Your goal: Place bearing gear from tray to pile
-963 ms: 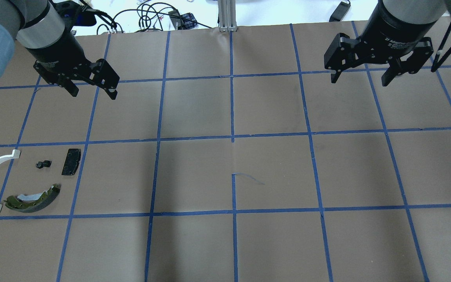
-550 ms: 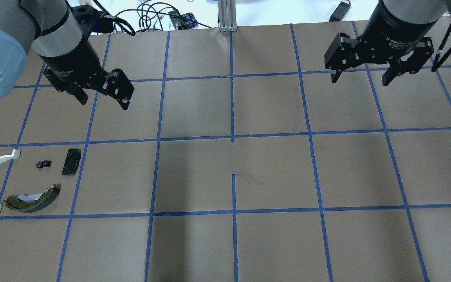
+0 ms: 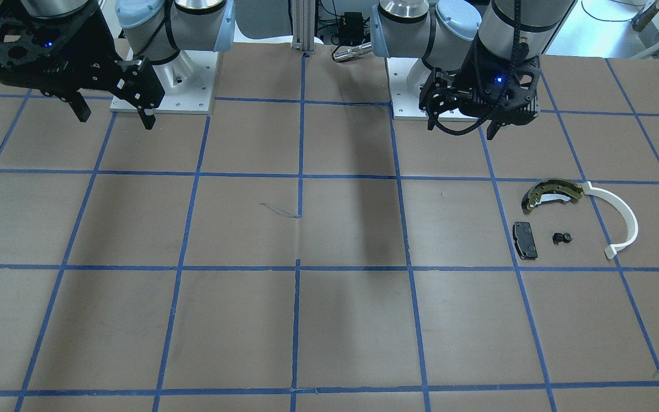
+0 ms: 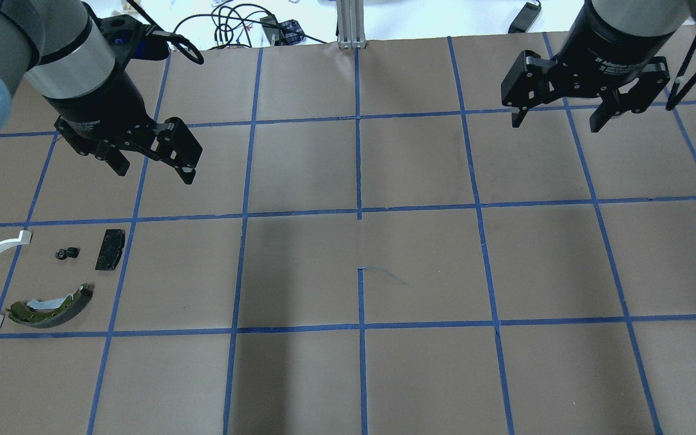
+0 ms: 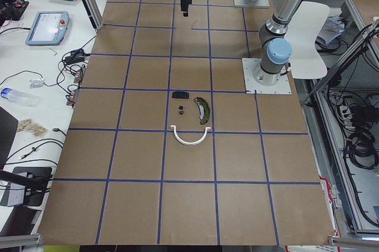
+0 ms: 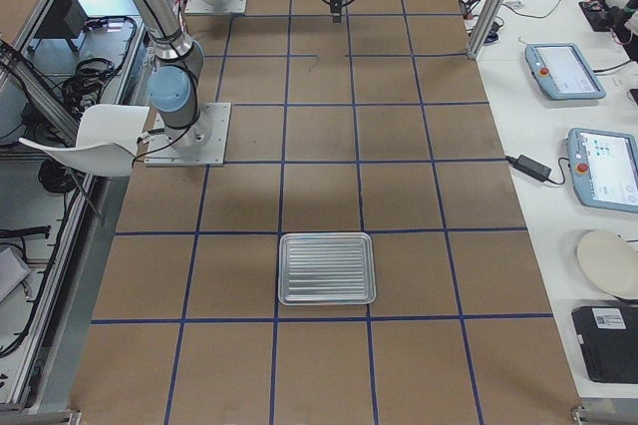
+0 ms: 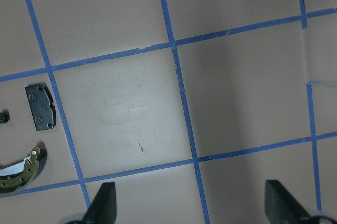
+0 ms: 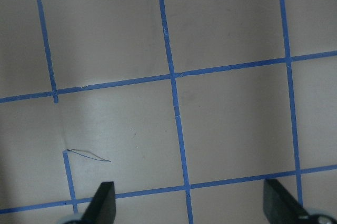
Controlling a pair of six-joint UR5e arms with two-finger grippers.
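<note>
Bearing gear (image 4: pixel 67 253) lies beside pad (image 4: pixel 110 249); right hand (image 4: pixel 555 126) reads "2F Adaptive".

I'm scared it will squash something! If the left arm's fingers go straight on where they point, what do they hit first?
Probably only the bare brown table, near a blue tape line. The left gripper points down at it; the black pad lies off to the side.

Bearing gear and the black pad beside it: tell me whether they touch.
Apart. The overhead exterior view shows a strip of bare table between the bearing gear and the black pad. The front-facing view shows the same gap.
</note>
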